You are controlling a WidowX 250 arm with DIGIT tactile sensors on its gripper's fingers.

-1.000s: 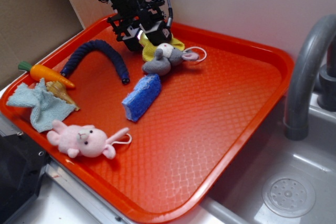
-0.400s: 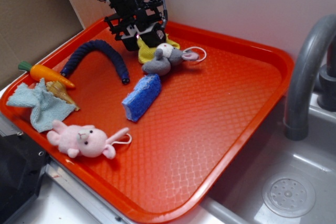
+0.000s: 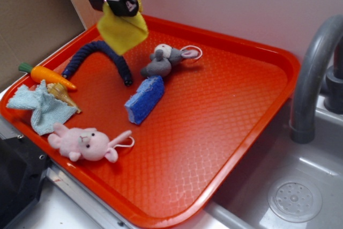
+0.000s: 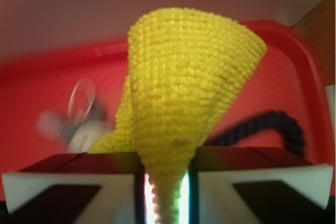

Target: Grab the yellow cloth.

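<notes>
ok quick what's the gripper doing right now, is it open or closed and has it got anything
Gripper: closed on the yellow cloth, which hangs from it, lifted clear of the red tray.

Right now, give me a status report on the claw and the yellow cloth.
Claw shut on yellow cloth. Cloth hangs clear above orange tray. Grey mouse and dark rope below, nothing blocking.

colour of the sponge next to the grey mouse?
Blue; the sponge lies on the red tray just below the grey mouse. Clearest in the exterior view.
</notes>
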